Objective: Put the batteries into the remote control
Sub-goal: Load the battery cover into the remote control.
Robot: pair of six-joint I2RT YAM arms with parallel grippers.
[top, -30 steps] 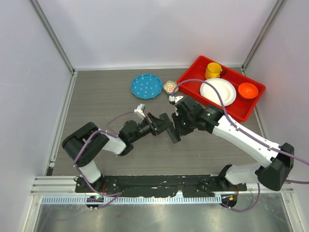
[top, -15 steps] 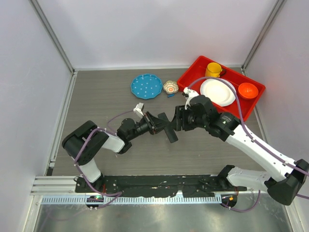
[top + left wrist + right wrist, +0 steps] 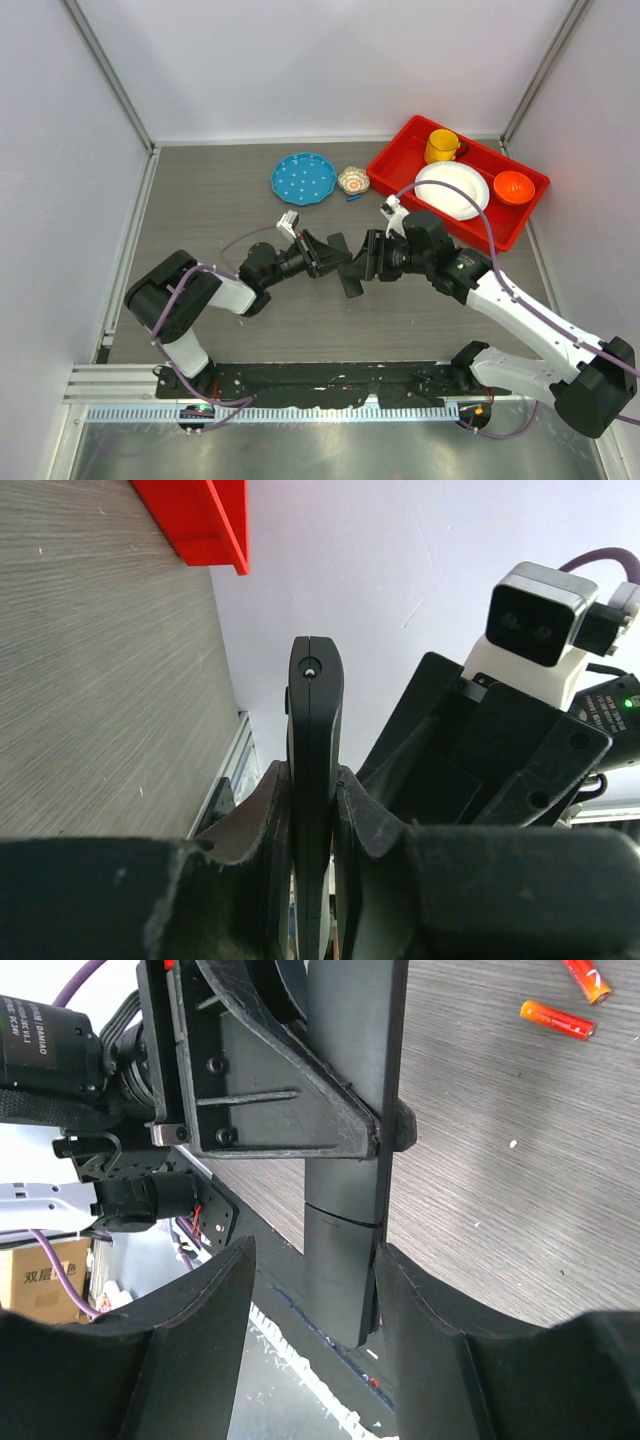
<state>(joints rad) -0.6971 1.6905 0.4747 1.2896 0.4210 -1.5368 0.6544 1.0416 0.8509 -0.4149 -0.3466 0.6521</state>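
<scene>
My left gripper (image 3: pixel 322 257) is shut on the remote control (image 3: pixel 349 272), a slim black bar held above the table near its middle. In the left wrist view the remote (image 3: pixel 314 695) stands edge-on between my fingers (image 3: pixel 262 815). My right gripper (image 3: pixel 366 262) faces it from the right, open. In the right wrist view its jaws stand either side of the remote's free end (image 3: pixel 343 1260): the right finger (image 3: pixel 420 1310) is close to the edge, the left finger (image 3: pixel 205 1310) apart. No grey-green batteries show in any view.
Two small orange sticks (image 3: pixel 556 1020) lie on the table beyond the remote. A red tray (image 3: pixel 396 151) at the back right holds a yellow cup (image 3: pixel 440 146), a white plate (image 3: pixel 452 190) and an orange bowl (image 3: pixel 513 186). A blue plate (image 3: pixel 303 178) and a small patterned bowl (image 3: pixel 352 180) sit behind.
My right arm swung its elbow out and the gripper turned to face the remote from the right, jaws around its end. My left gripper still holds the remote, shifted slightly.
</scene>
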